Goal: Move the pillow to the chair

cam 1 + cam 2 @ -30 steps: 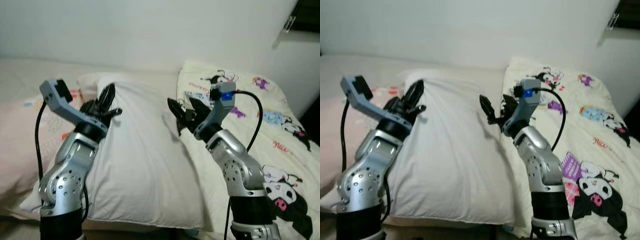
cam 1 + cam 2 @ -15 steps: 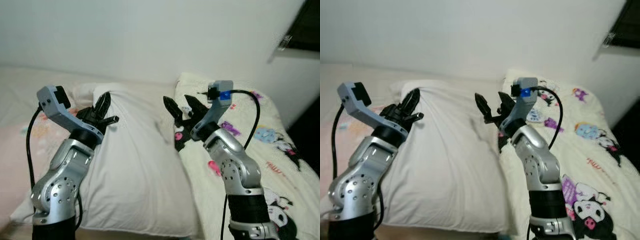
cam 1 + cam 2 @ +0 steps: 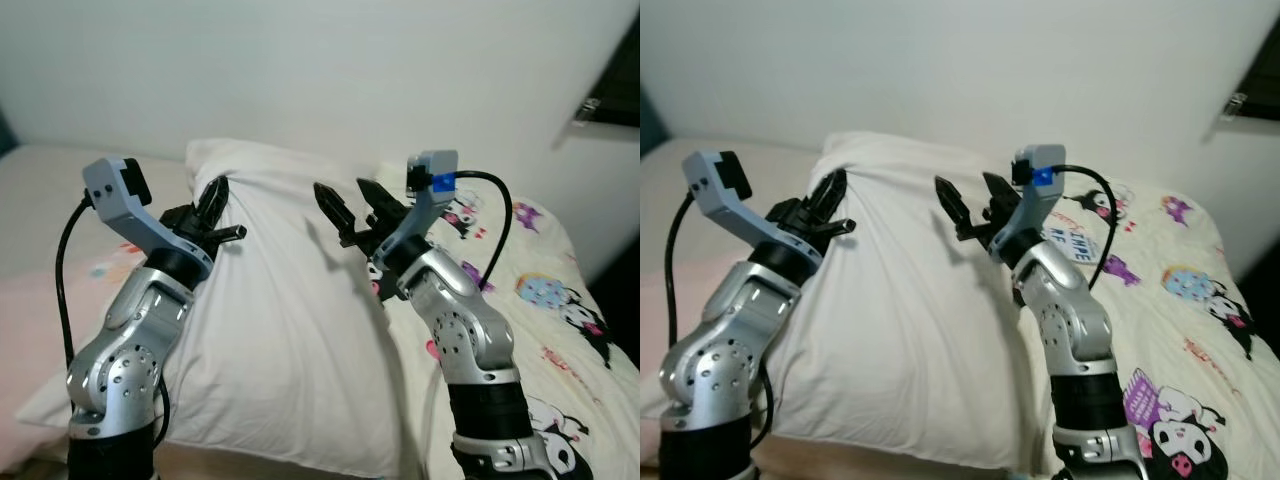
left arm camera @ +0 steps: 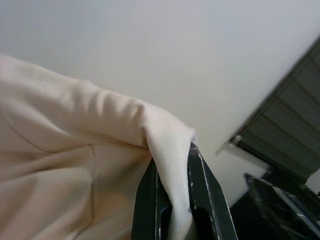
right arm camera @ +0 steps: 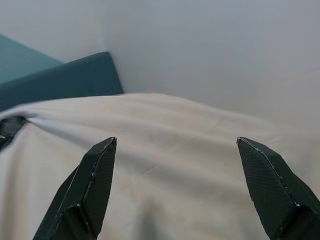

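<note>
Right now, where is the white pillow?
The white pillow is on the bed, between the two arms, beside the cartoon-print blanket. The left gripper pinches its upper corner; the open right gripper is at its other side.

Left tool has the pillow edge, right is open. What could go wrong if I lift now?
1. The left tool pinches only a thin fold of the pillow at its edge, so the fabric could slip out under the weight.
2. The right tool is open and grips nothing, so the pillow may sag or swing toward the printed blanket.

Raised pillow (image 3: pixel 290 320) blocks between arms; wall (image 3: pixel 330 70) seemingly close behind.
</note>
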Robot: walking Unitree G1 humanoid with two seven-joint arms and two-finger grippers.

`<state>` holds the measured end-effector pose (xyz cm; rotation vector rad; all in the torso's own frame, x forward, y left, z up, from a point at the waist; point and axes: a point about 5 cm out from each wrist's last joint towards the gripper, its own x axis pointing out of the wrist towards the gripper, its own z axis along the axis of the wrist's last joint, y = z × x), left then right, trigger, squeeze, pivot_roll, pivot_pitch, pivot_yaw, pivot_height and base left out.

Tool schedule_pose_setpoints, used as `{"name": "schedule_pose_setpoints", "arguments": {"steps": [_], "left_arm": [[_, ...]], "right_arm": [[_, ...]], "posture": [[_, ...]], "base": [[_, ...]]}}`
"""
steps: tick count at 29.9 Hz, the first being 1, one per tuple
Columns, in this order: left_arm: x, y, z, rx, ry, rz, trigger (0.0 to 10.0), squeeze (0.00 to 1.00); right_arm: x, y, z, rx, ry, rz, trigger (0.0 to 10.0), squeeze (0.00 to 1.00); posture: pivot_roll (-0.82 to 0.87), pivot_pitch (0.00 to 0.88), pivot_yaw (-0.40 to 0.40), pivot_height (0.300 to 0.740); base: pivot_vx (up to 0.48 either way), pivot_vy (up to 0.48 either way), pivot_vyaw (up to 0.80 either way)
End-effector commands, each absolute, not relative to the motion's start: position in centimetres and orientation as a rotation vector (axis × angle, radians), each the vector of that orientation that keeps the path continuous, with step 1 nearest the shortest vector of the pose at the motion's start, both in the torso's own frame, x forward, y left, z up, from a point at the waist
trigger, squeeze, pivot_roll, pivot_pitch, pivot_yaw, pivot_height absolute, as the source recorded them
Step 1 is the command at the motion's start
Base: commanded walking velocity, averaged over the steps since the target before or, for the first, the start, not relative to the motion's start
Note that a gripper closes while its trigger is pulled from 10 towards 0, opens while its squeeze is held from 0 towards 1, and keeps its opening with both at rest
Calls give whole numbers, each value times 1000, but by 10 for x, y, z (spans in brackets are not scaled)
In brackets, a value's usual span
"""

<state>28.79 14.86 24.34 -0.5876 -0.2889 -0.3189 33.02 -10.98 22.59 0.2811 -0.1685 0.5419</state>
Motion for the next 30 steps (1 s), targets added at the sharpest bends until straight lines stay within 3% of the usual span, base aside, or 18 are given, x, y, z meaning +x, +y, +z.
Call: {"name": "schedule_pose_setpoints", "arguments": {"steps": [1,15,19,30], "left_arm": [[282,152,261,-581,-396,-332,10000,0],[286,148,238,-370,-309,-253,10000,0],[285,150,229,-322,-292,-210,10000,0],[276,207,240,-254,-426,191,10000,0]], "right_arm": [[330,-111,227,288,-178,538,10000,0],[328,-112,228,294,-201,553,10000,0],[324,-110,228,282,-216,597,10000,0],[311,-92,229,171,-256,744,10000,0]], "posture": [[-84,0,-109,740],[-82,0,-111,740],[-80,0,-110,740],[-68,0,-119,740]], "base": [[0,0,0],[0,0,0],[0,0,669],[0,0,790]]}}
